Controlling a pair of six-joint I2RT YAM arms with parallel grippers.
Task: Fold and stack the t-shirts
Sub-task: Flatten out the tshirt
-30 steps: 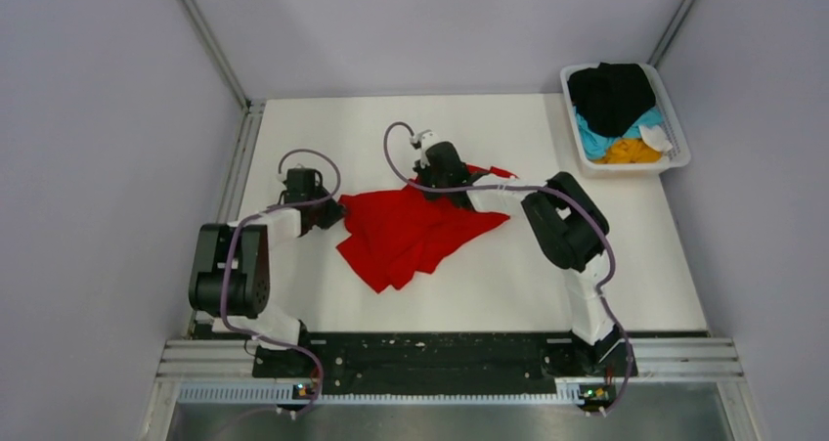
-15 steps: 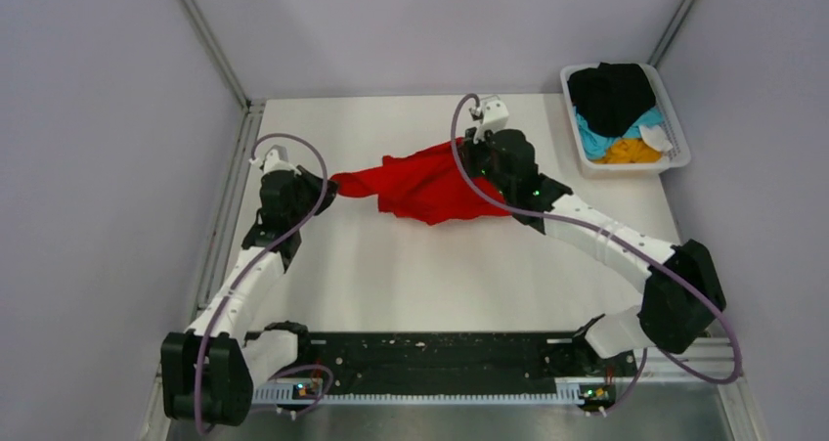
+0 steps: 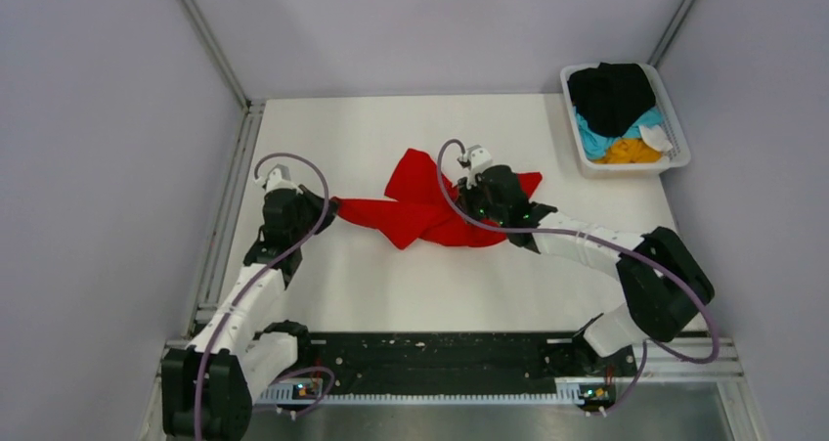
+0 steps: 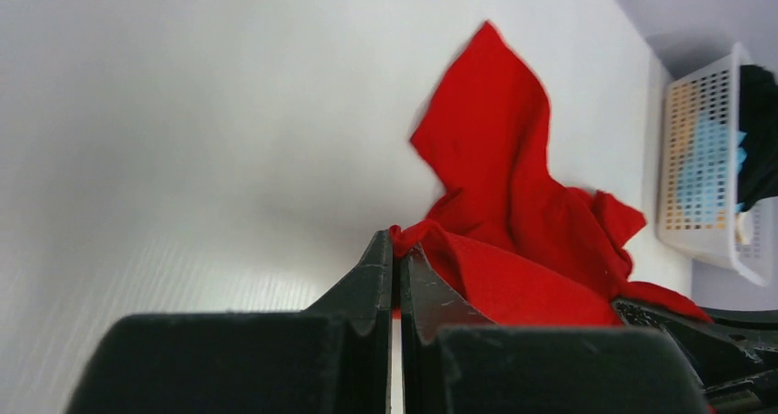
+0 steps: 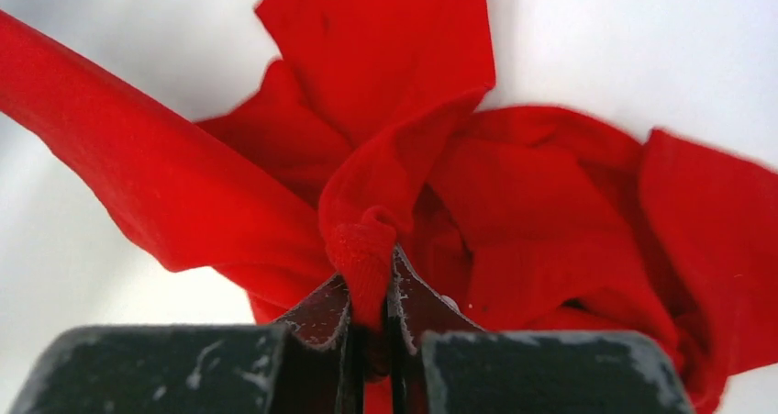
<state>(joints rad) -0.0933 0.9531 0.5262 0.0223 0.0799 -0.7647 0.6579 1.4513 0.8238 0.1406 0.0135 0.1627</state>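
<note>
I've drawn the right claw point(image 5: 372, 293) back, farther from the basket point(image 3: 676, 126) than half a second ago; the red t-shirt point(image 3: 420, 211), then stretched taut, has slackened onto the tabletop point(image 3: 469, 285); one corner now pokes toward the basket; a broad flap spreads away from it.

t-shirt point(image 3: 420, 211): it lies on the table point(image 3: 440, 285), near its middle.
left gripper point(image 3: 329, 205): at the left end of this t-shirt, touching it.
right gripper point(image 3: 477, 198): on the right part of this t-shirt.
basket point(image 3: 676, 120): behind and right of this t-shirt, well apart.
other t-shirts point(image 3: 611, 99): piled in the basket.
</note>
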